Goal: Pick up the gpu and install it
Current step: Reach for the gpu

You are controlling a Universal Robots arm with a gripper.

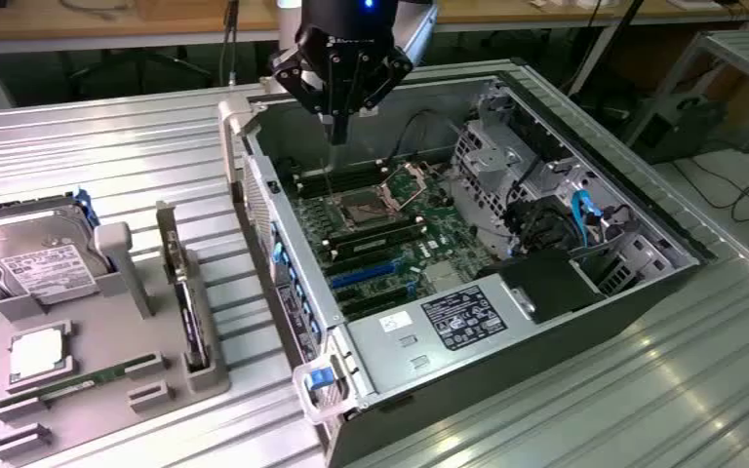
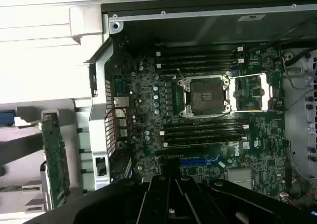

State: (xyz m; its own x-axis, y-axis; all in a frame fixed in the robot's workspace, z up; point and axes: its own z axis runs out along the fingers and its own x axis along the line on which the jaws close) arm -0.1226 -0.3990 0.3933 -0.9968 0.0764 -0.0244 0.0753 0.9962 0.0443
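On the grey holder tray (image 1: 101, 341) at the exterior view's left, the gpu (image 1: 190, 312) stood on edge in a slot, its pale metal bracket at the far end, with nothing gripping it. A silver hard drive (image 1: 39, 258) stood propped in the same tray farther to that view's left, and a narrow green memory stick (image 1: 82, 382) lay flat near the tray's front. Beside the tray, on the ribbed metal bench (image 1: 114, 146), an open computer case (image 1: 635, 224) lay on its side with the motherboard (image 1: 388, 234) exposed. The gripper (image 1: 338, 136) hung over the board near the processor socket (image 1: 355, 208), well apart from the gpu, its fingers drawn together and empty.
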